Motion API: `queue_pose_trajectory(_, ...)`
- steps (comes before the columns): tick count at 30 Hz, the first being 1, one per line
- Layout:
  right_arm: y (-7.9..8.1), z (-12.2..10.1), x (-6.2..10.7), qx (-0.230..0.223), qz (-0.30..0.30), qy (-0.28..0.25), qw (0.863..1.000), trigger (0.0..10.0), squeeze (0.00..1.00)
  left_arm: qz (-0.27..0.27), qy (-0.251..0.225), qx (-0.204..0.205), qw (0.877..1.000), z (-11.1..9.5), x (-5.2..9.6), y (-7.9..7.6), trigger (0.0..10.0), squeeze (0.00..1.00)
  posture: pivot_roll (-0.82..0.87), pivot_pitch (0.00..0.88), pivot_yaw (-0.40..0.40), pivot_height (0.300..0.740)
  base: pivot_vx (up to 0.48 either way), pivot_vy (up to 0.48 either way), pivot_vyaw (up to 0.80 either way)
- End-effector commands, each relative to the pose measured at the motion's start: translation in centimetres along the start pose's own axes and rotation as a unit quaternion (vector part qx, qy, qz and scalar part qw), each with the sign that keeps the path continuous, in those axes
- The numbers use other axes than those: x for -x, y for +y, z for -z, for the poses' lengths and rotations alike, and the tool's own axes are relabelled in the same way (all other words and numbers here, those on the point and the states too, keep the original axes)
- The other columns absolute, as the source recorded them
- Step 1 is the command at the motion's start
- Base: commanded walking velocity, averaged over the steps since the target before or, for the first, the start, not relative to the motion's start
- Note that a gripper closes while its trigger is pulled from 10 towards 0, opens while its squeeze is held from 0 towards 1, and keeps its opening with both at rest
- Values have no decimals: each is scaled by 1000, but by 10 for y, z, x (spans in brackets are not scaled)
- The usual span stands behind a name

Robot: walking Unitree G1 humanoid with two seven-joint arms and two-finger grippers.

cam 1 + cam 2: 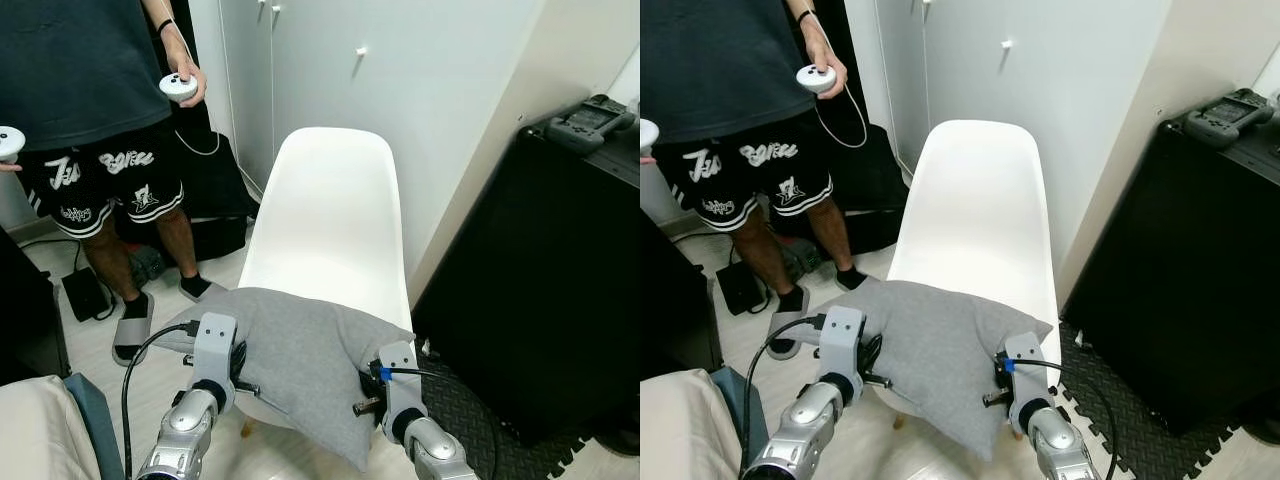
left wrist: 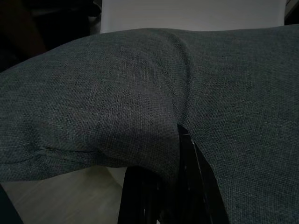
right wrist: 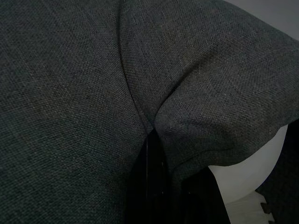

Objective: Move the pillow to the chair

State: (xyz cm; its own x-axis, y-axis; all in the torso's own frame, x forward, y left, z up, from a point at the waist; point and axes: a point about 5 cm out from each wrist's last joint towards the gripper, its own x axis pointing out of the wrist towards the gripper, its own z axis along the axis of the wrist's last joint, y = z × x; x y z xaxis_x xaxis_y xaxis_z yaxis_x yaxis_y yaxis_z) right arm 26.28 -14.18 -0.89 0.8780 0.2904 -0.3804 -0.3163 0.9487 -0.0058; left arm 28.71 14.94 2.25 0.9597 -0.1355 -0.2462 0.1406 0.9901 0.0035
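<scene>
The grey pillow (image 1: pixel 300 360) hung over the front edge of the white chair (image 1: pixel 330 220), its far part held above the seat and its near corner hanging off toward the floor (image 1: pixel 90 340). The left hand (image 1: pixel 236 362) gripped the pillow's left side, and the right hand (image 1: pixel 366 385) gripped its right side, so the pillow stretched between the two.

In the left wrist view the black fingers (image 2: pixel 187 186) were pressed together on a fold of the pillow cloth, which bunched up around them. In the right wrist view the fingers (image 3: pixel 152 177) likewise pinched a crease of the fabric, with the chair's white edge showing just beyond.

A person (image 1: pixel 90 100) stood near the chair on the robot's left, holding a white controller (image 1: pixel 178 87) in one hand. A black cabinet (image 1: pixel 540 280) stood just beside the chair on the right, with a dark gadget (image 1: pixel 588 120) on top.
</scene>
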Motion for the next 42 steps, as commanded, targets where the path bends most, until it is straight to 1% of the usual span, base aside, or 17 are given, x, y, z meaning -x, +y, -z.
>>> queue_pose_trajectory(1, -8, 3, 4, -2, 19, 6, 1000, 10000, 0, -37, -17, -8, 999, -7, 0, 18, 10000, 0, 12, 118, -39, 672, 0, 0, 0)
queue_pose_trajectory(6, -9, 2, 4, -5, 21, -1, 1000, 10000, 0, -39, -14, -13, 999, -6, 0, 16, 10000, 0, 12, 119, -38, 672, 0, 0, 0)
queue_pose_trajectory(8, -10, 2, 4, -10, 22, 0, 1000, 10000, 0, -39, -12, -12, 999, -5, -1, 13, 10000, 0, 10, 119, -37, 672, 0, 0, 0)
queue_pose_trajectory(10, -9, 3, 5, -19, 18, -3, 1000, 10000, 0, -37, -13, -12, 999, -5, -1, 11, 10000, 0, 9, 120, -36, 662, 0, 0, 0)
queue_pose_trajectory(15, -10, 3, 5, -12, 21, -2, 1000, 10000, 0, -36, -13, -10, 999, -5, -1, 10, 10000, 0, 9, 119, -36, 652, 0, 0, 0)
queue_pose_trajectory(19, -10, 2, 4, -10, 22, 1, 1000, 10000, 0, -37, -13, -10, 999, -5, -2, 12, 10000, 0, 10, 121, -35, 652, 0, 0, 0)
queue_pose_trajectory(22, -9, 0, 4, -11, 20, -5, 1000, 10000, 0, -38, -12, -11, 999, -5, -2, 12, 10000, 0, 11, 119, -36, 637, 0, 0, 0)
queue_pose_trajectory(25, -9, 0, 3, -9, 22, -6, 1000, 10000, 0, -38, -13, -11, 999, -6, -2, 13, 10000, 0, 10, 120, -34, 637, 0, 0, 0)
queue_pose_trajectory(27, -8, 0, 3, -13, 17, -2, 1000, 10000, 0, -38, -14, -11, 999, -6, -2, 12, 10000, 0, 11, 121, -35, 637, 0, 0, 0)
queue_pose_trajectory(28, -7, 0, 3, -23, 12, -7, 1000, 10000, 0, -37, -14, -11, 999, -6, -2, 12, 10000, 0, 11, 120, -35, 632, 0, 0, 0)
queue_pose_trajectory(30, -7, -1, 3, -23, 8, -10, 1000, 10000, 0, -38, -15, -11, 999, -7, -2, 12, 10000, 0, 11, 120, -35, 627, 0, 0, 0)
queue_pose_trajectory(32, -7, -3, 1, -9, 10, -7, 1000, 10000, 0, -39, -16, -11, 999, -8, -3, 13, 10000, 0, 12, 122, -36, 617, 0, 0, 0)
queue_pose_trajectory(34, -7, -5, 0, -7, 12, -10, 1000, 10000, 0, -40, -17, -11, 999, -9, -3, 14, 10000, 0, 15, 121, -37, 613, 0, 0, 0)
queue_pose_trajectory(42, -6, -6, -1, -13, 9, -10, 1000, 10000, 0, -45, -19, -16, 999, -9, -2, 18, 10000, 0, 19, 124, -40, 608, 0, 0, 0)
